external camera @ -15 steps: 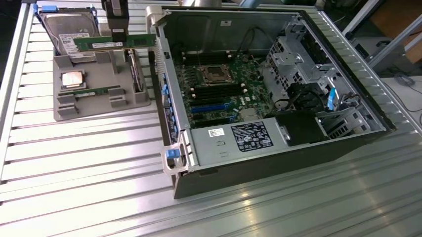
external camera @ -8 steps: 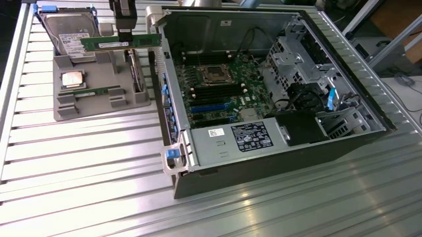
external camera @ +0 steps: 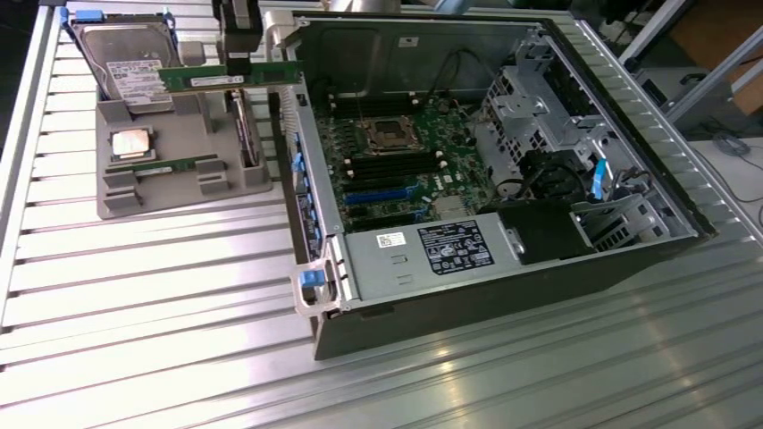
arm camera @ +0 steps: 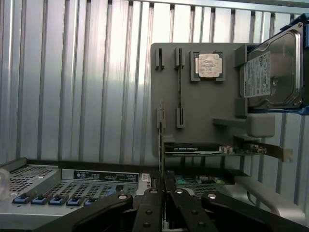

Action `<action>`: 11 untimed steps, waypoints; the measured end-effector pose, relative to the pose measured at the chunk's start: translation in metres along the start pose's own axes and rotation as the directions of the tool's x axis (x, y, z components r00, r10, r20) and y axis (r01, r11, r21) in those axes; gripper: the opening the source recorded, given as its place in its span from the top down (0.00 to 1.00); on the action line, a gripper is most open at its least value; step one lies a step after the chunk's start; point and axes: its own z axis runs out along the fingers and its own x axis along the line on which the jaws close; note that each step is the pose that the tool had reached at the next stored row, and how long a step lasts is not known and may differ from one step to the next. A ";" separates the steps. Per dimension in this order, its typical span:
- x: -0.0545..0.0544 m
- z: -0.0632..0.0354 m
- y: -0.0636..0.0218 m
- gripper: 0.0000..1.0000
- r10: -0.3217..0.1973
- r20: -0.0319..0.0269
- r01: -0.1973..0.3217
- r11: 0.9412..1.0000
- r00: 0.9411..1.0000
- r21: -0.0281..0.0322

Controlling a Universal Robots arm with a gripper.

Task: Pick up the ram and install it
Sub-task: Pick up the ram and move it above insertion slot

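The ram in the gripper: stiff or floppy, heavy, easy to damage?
The ram is likely stiff: it juts level on either side of the gripper without sagging. Probably light, being a thin, narrow board. Perhaps fragile: its circuit board is bare.

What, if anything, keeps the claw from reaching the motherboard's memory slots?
Probably nothing, so likely yes: the case lies open, the slots are uncovered, and the claw, shut on the ram, hangs above the tray.
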 end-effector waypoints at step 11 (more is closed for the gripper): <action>0.001 -0.0006 -0.0136 0.88 0.000 0.000 0.000 1.000 1.000 0.000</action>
